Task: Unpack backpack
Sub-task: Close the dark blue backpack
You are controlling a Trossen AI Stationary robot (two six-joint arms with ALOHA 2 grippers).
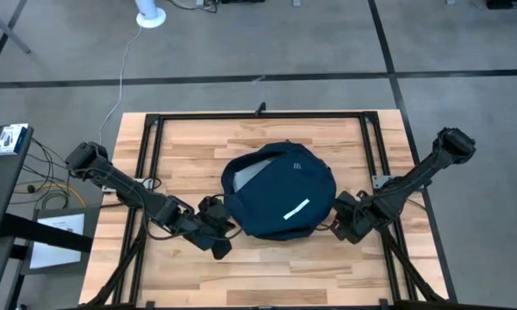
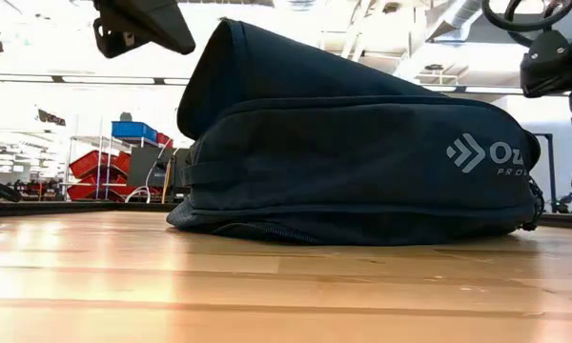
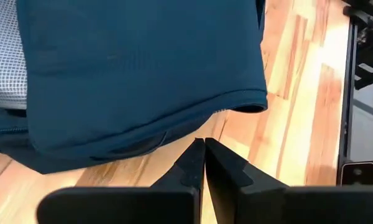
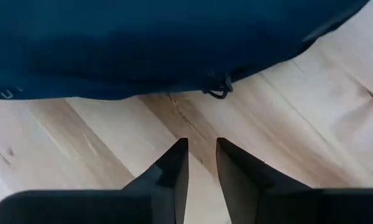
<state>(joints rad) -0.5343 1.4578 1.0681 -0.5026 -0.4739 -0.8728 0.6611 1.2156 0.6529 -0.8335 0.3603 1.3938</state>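
The dark navy backpack (image 1: 280, 191) lies flat on the wooden table, white stripe up, logo (image 2: 467, 152) on its side. Its far-left opening gapes, showing pale grey lining (image 1: 246, 176) and grey mesh (image 3: 3, 56). My left gripper (image 1: 220, 228) hovers high at the pack's near-left edge, fingers shut (image 3: 203, 142), a strip of bare wood between the tips and the fabric (image 3: 143, 74). My right gripper (image 1: 345, 220) hovers at the pack's right edge, open by a narrow gap (image 4: 202, 142), pointing at the fabric (image 4: 143, 43) near a small zip pull (image 4: 219, 92).
A black metal frame (image 1: 146, 146) runs around the tabletop, with rails on the left and right. Bare wood (image 1: 267, 275) lies between the pack and the near edge. A side stand with cables (image 1: 9, 142) is beyond the table's left edge.
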